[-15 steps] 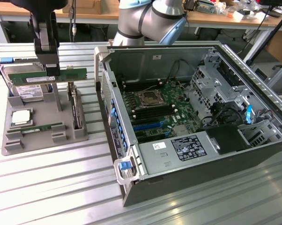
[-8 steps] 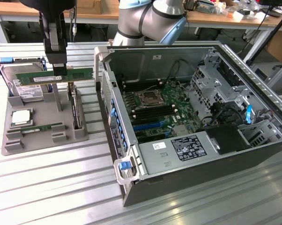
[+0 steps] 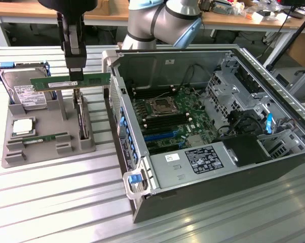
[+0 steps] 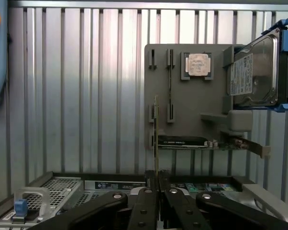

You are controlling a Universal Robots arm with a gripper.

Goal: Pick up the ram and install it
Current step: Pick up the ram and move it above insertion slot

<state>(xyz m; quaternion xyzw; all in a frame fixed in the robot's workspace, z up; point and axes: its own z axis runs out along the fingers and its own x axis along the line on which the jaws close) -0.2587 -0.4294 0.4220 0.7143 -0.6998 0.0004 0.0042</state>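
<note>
My gripper (image 3: 75,75) is shut on the ram (image 3: 51,82), a long thin green stick with a white label. It hangs level in the air above the grey parts holder (image 3: 41,154), just to the exterior view's left of the open computer case (image 3: 193,174). In the wrist view the ram (image 4: 156,139) shows edge-on as a thin line running out from between the black fingers (image 4: 145,201). A second ram stick (image 3: 46,137) lies in a slot of the holder (image 4: 192,105). The motherboard's memory slots (image 3: 160,117) lie inside the case beside the processor socket.
The holder also carries a silver hard drive (image 3: 26,91), a processor chip (image 3: 22,126) and an upright card (image 3: 81,119). The case wall (image 3: 112,86) stands close to the held stick's end. Drive cages and cables (image 3: 233,111) fill the case's far side. The table is ribbed metal.
</note>
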